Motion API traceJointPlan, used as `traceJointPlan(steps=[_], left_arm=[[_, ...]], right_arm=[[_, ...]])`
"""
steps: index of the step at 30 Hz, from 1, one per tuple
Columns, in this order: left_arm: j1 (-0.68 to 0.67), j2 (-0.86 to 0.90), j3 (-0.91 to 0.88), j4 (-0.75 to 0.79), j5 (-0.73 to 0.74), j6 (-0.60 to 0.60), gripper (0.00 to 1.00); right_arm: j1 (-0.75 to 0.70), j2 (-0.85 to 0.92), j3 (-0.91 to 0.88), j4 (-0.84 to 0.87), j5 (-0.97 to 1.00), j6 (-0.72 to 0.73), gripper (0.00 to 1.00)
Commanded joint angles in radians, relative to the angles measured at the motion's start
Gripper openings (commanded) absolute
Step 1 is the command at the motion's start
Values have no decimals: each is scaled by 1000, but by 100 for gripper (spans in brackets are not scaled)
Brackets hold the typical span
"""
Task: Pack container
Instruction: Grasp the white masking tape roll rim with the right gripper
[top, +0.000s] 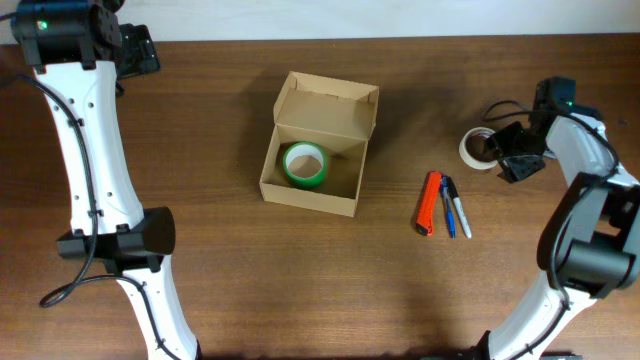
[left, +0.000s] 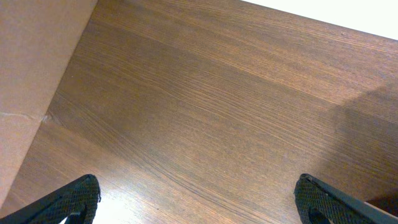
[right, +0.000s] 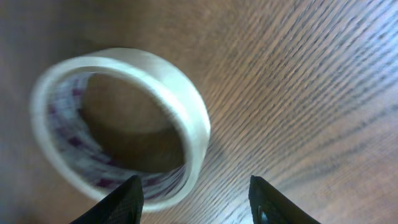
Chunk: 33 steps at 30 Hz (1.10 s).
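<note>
The container (top: 340, 128) is a tan cardboard box with its flap lid standing open at the table's middle. A green tape roll (top: 304, 164) lies inside it. A white tape roll (top: 476, 149) lies flat on the table at the right; it fills the right wrist view (right: 118, 124). My right gripper (top: 505, 155) is open just right of that roll, one finger over its rim (right: 196, 199), holding nothing. My left gripper (left: 196, 202) is open over bare wood at the far left; in the overhead view its fingers are hidden behind the arm.
An orange box cutter (top: 428, 203), a blue pen and a black marker lie side by side right of the box. A cardboard surface (left: 31, 81) edges the left wrist view. The table's far edge (top: 400, 38) runs along the top.
</note>
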Motion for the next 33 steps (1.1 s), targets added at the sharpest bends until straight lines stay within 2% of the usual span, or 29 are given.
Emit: traceJointPlan(steps=[1,3,5,7,10,12,15,21,26,33], left_arm=[[4,-13,-6,-3,-14,9,100],[4,-13,-6,-3,-14,9,100],[4,-13,-6,-3,-14,9,100],[4,-13,-6,-3,-14,9,100],[4,-13,-6,-3,-14,9,100],[4,-13,-6,-3,-14,9,100],[4,-13,-6,-3,-14,9,100],[4,-13,-6,-3,-14,9,100],[4,-13,-6,-3,-14,9,100],[4,-13,-6,-3,-14,9,100]], right_arm=[[-2,42,17,5,23,14,56],[-2,56,17,8,24,14,55],[-2,66,17,8,24,14,46],[-2,76,17,10,23,14,31],[-2,77,17,14,23,14,4],[-3,77,18,15,2,7,4],[-1,72,19,37,-69,-88,4],[42,-33,103,29,-172,-402,4],[116,-210,279,-46,-248,-613,4],[347,-372,596,-293,-159,-885,4]])
